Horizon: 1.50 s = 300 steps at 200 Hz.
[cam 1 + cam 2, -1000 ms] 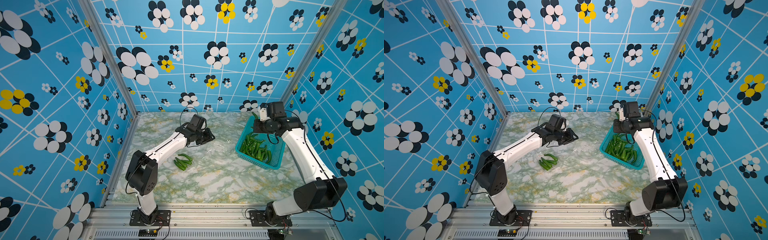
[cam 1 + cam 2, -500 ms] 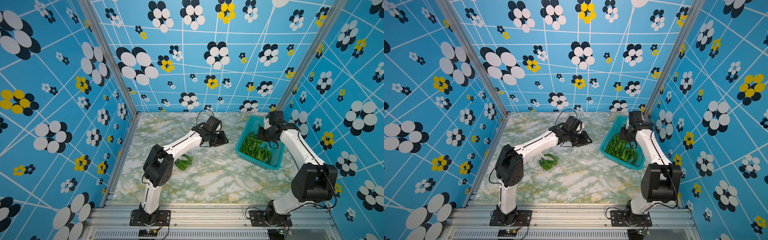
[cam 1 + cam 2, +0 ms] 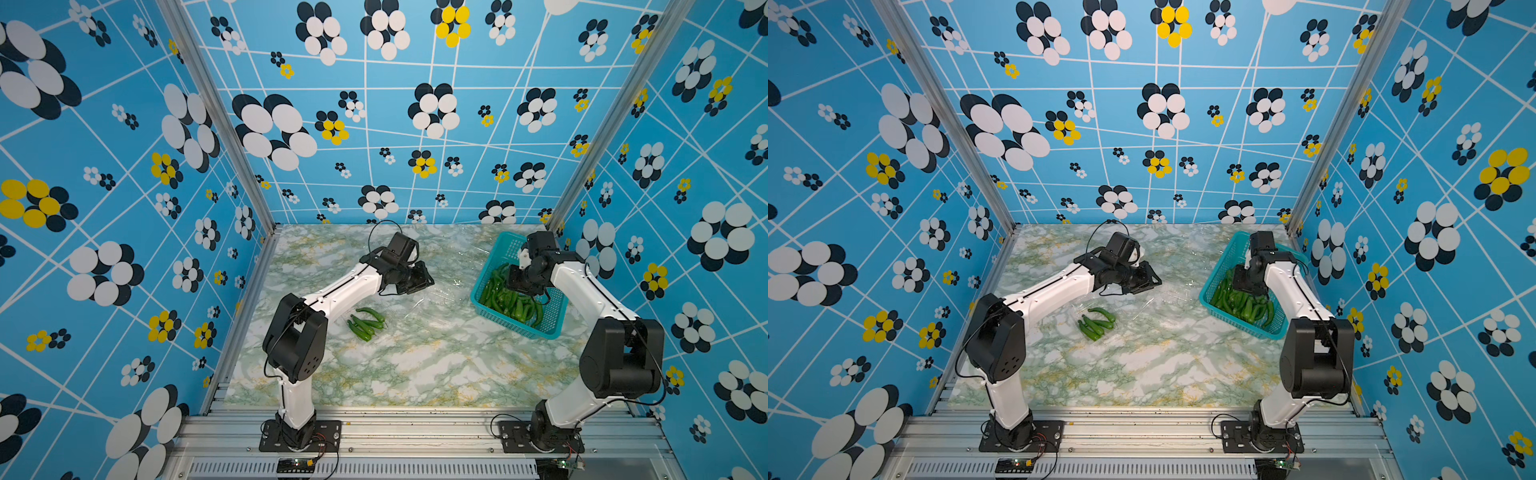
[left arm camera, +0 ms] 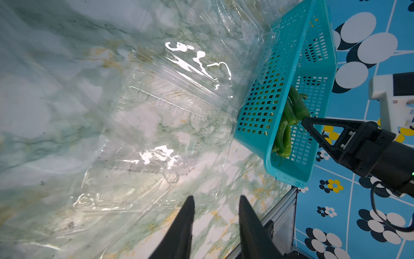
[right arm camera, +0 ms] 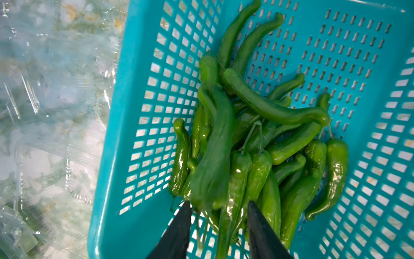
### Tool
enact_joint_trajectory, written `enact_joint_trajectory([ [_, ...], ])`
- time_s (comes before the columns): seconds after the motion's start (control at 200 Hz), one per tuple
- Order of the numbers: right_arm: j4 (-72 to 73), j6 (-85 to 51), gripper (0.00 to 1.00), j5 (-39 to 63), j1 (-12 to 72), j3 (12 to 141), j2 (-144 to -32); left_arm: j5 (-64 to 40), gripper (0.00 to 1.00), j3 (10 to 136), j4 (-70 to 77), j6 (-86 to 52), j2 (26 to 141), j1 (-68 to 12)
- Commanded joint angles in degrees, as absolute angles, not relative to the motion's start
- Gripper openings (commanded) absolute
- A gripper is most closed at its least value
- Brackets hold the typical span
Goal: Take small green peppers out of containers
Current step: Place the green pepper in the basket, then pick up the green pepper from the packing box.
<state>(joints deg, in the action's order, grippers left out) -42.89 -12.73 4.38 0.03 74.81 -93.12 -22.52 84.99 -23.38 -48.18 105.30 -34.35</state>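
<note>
Several small green peppers [image 5: 280,116] lie heaped in a teal basket [image 5: 134,112] at the right of the table [image 3: 513,301]. My right gripper [image 5: 219,203] hangs open just above the heap, and one blurred pepper [image 5: 212,157] is loose just beyond its tips. A few more peppers [image 3: 365,324] lie on the marble at centre left. Clear containers [image 4: 161,125] lie flat between that cluster and the basket. My left gripper [image 4: 216,198] hovers over them, open, with nothing between its fingers. Both top views show the same layout [image 3: 1241,303].
The basket [image 3: 486,268] stands close to the right wall, its near corner by my right arm. More crumpled clear plastic [image 5: 44,112] lies against the basket's outer side. The table's front metal rail [image 4: 282,213] runs behind my left fingers. Patterned walls enclose three sides.
My right gripper came down into the basket and opened, letting a pepper go. My left arm reached right, across the clear containers toward the basket, then drew back.
</note>
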Motion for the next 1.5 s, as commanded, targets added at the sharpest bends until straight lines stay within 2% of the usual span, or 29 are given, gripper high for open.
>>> enact_joint_trajectory([
  [0.0,-44.93,-12.53,0.46,2.10,1.26,75.34,-89.54,-21.33,0.36,82.03,-21.88,-47.29,101.40,-33.23],
  [0.125,-46.50,-11.79,0.47,0.76,3.30,76.64,-88.48,-20.83,0.35,79.43,-21.70,-47.37,99.12,-32.14],
  [0.255,-45.76,-10.24,0.47,4.75,6.14,76.90,-86.95,-19.98,0.35,76.61,-21.85,-47.53,96.40,-30.80],
  [0.41,-44.96,-8.89,0.45,10.30,16.75,79.39,-88.00,-18.40,0.35,71.69,-23.06,-47.46,91.07,-27.96],
  [0.655,-46.01,-7.67,0.40,12.52,32.72,89.60,-99.53,-16.83,0.36,61.19,-25.42,-47.64,80.83,-21.23],
  [0.939,-49.49,-5.48,0.38,13.28,45.69,106.59,-115.40,-17.39,0.36,50.95,-29.06,-46.70,71.35,-12.10],
  [1.224,-50.53,-4.83,0.34,14.81,49.99,117.79,-128.82,-19.35,0.36,44.84,-29.22,-45.18,68.21,-7.17],
  [1.494,-51.57,-4.30,0.34,15.06,51.36,122.62,-134.74,-20.73,0.36,41.63,-27.53,-44.91,67.41,-5.30],
])
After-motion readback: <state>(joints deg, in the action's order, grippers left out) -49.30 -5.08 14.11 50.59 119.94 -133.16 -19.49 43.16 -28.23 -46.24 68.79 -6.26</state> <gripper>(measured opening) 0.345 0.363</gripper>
